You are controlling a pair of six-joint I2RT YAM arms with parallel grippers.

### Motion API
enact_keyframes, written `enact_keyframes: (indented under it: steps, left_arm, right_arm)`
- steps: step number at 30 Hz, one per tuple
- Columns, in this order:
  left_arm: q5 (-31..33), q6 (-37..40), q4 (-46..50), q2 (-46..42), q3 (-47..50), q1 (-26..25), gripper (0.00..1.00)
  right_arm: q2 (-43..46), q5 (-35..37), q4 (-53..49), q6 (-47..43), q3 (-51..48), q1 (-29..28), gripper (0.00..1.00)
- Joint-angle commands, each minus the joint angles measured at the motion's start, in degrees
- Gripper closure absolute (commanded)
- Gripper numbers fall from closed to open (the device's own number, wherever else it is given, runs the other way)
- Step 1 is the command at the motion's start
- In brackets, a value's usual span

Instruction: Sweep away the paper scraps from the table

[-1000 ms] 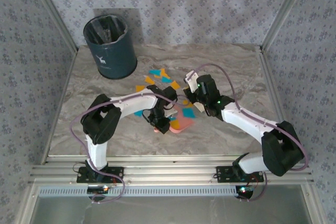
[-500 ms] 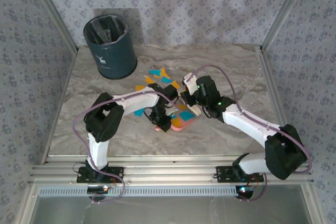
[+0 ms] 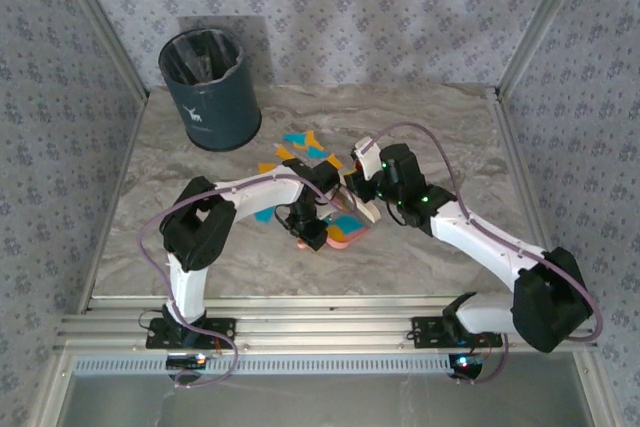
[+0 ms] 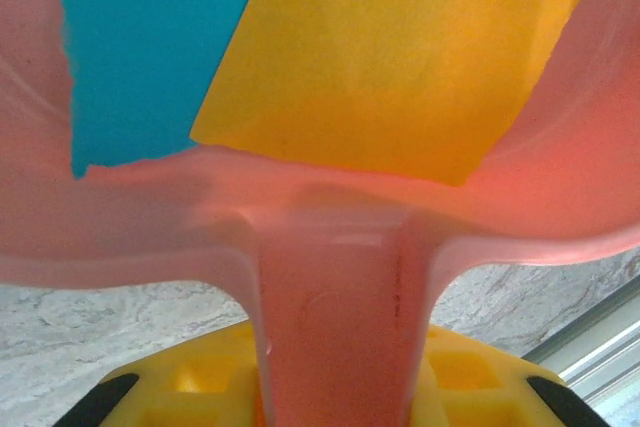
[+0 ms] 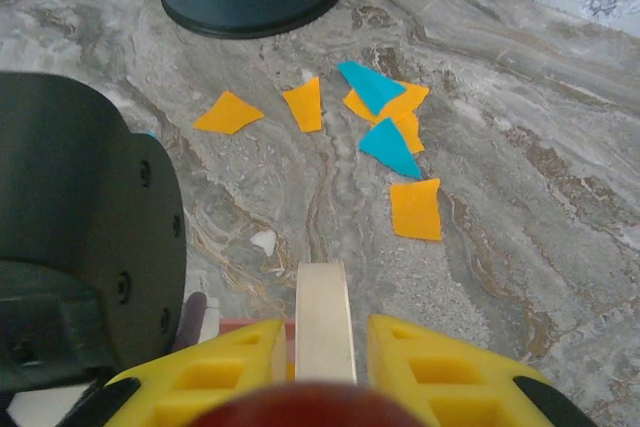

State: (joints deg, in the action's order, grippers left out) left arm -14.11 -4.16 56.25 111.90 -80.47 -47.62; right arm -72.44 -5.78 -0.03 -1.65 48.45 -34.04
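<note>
Left gripper (image 4: 335, 397) pinches the handle of the pink dustpan (image 4: 330, 247), lying at the middle of the table (image 3: 450, 137) with a blue and an orange scrap inside; right gripper (image 5: 322, 347), just beyond, is closed on a cream sweeping tool (image 5: 322, 297). Loose paper scraps (image 5: 390, 147) lie farther on, toward the far edge near the dark bin (image 3: 210, 87); thin, light and flat, they would likely escape a pinch, so push them from their far side.
</note>
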Motion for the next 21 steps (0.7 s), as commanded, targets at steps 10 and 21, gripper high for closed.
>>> enact_keyframes:
  steps: [10,21]
  left_arm:
    - [6.82,-1.32,-4.48,-8.98,3.40,1.06,1.00]
    - [5.33,-1.21,-6.83,-18.24,4.20,5.65,1.00]
  right_arm:
    - [10.33,16.25,-0.10,4.70,-1.17,1.82,1.00]
    - [14.89,17.57,-3.89,7.63,-3.84,10.38,1.00]
